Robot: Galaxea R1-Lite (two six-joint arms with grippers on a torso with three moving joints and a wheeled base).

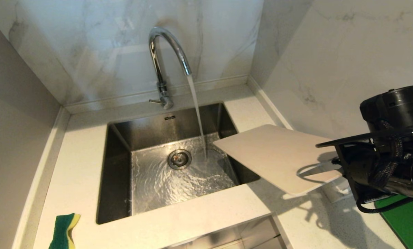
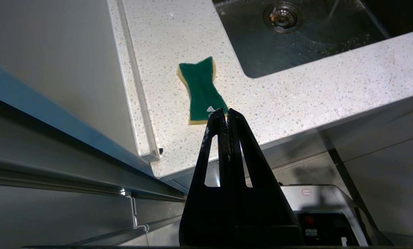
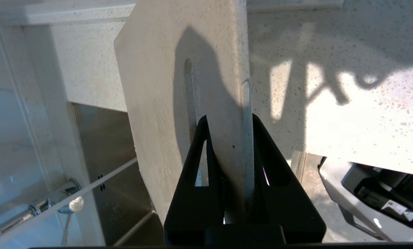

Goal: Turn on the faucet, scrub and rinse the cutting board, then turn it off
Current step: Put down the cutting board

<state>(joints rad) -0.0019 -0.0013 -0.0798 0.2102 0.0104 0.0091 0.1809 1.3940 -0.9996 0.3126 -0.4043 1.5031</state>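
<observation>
The chrome faucet (image 1: 161, 58) is running; its stream falls onto the sink floor near the drain (image 1: 179, 159). The beige cutting board (image 1: 275, 155) is held tilted above the counter at the sink's right. Its far corner reaches over the sink rim, just right of the stream. My right gripper (image 1: 334, 162) is shut on the board's short end beside the handle slot; the right wrist view shows its fingers (image 3: 228, 117) clamping the board (image 3: 158, 86) edge. My left gripper (image 2: 226, 111) is shut and empty, raised above the counter's front edge near the sponge (image 2: 201, 90).
The green-and-yellow sponge (image 1: 64, 230) lies on the counter at the front left of the sink (image 1: 120, 173). A dark green mat (image 1: 406, 221) lies at the front right under my right arm. Marble walls close in the back and right.
</observation>
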